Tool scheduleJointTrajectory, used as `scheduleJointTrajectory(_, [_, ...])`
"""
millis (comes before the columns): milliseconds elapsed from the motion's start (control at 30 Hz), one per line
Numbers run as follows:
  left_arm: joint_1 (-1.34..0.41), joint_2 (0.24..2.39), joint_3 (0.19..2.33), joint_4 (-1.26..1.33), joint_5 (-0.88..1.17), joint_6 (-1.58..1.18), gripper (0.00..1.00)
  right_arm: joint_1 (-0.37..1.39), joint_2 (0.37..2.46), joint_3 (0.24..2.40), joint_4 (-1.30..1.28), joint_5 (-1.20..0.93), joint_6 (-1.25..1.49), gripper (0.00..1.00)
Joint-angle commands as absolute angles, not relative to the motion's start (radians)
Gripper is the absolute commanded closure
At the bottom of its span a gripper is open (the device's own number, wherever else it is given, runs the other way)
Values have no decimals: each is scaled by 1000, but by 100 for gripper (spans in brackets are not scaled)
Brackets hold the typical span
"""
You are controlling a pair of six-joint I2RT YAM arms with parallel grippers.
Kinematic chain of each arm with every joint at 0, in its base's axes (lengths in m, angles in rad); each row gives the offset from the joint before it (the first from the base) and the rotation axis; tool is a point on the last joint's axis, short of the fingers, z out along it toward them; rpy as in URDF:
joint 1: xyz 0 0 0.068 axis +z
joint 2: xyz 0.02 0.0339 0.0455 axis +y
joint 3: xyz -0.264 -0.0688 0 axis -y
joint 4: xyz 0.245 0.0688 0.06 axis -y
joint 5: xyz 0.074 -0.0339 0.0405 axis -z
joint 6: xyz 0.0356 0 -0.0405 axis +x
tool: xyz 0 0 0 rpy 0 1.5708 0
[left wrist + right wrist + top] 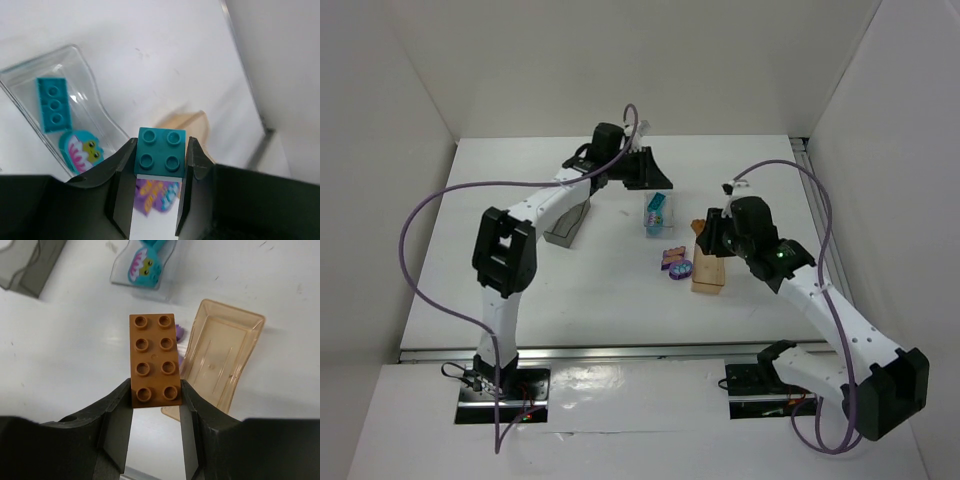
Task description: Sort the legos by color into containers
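Observation:
My left gripper (161, 159) is shut on a teal four-stud brick (161, 150), held above the table beside the clear bin (82, 57). That bin holds a teal eight-stud brick (51, 103) and a round teal printed piece (81, 151). My right gripper (156, 391) is shut on an orange eight-stud brick (154, 360), held above the table just left of the empty orange-amber bin (222, 357). In the top view the left gripper (645, 170) is behind the clear bin (658, 213) and the right gripper (710, 238) is over the orange-amber bin (708, 270).
The dark grey bin (567, 225) stands left of the clear bin, under the left forearm. Two purple printed pieces (675, 263) lie on the table between the clear and orange-amber bins; one shows below the left jaws (155, 192). White walls enclose the table.

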State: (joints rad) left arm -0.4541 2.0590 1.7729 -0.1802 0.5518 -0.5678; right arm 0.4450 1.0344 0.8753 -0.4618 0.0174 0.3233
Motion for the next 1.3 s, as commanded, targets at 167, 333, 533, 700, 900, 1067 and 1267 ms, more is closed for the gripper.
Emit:
scheduleJointTrajectory(167, [-518,2291,2022,-368,201,-582,85,437,937,957,-506,149,383,86])
scheduleJointTrajectory(333, [-518,2332,2086,-419,233,-538,25,428,959,968,-506,121,374,86])
scheduleJointTrajectory(533, [-518,2145,1990,-431,255,-482,17,428,968,957,-453,13,374,86])
scheduleJointTrajectory(700, [-406,1852,1586,-203,532,-437,25,419,956,904,-298,-267,345,86])
scheduleJointTrajectory(900, [-238,1681,1023,730,1259,-914,19,400,1017,893,-73,-665,368,85])
scheduleJointTrajectory(1067, [-276,1669,913,1173,1299,-1109,18,391,1061,881,47,-837,425,85])
scheduleJointTrajectory(1267, [-308,1703,891,1506,1276,-1297,17,391,1083,881,57,-861,445,85])
